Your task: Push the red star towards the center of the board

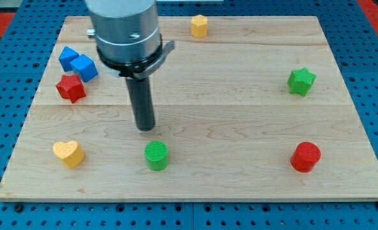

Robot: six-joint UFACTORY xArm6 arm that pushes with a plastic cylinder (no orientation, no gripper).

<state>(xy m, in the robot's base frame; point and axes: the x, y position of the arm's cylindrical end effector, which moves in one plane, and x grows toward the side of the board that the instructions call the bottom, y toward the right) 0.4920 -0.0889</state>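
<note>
- Nearest the camera, a green cylinder (156,156) is sitting at the table's (240,96) six o'clock edge, with a yellow heart (68,153) at eight and a red cylinder (305,157) at four.
- My tip (144,127) is moving just beyond the green cylinder, not touching it.
- No pincer is showing; the arm is ending in a rod.
- At ten o'clock, the red star (70,88) is lying well apart from the tip, touching two blue blocks (77,62) above it.
- A green star (300,81) is sitting at two, a yellow block (199,26) at twelve.
</note>
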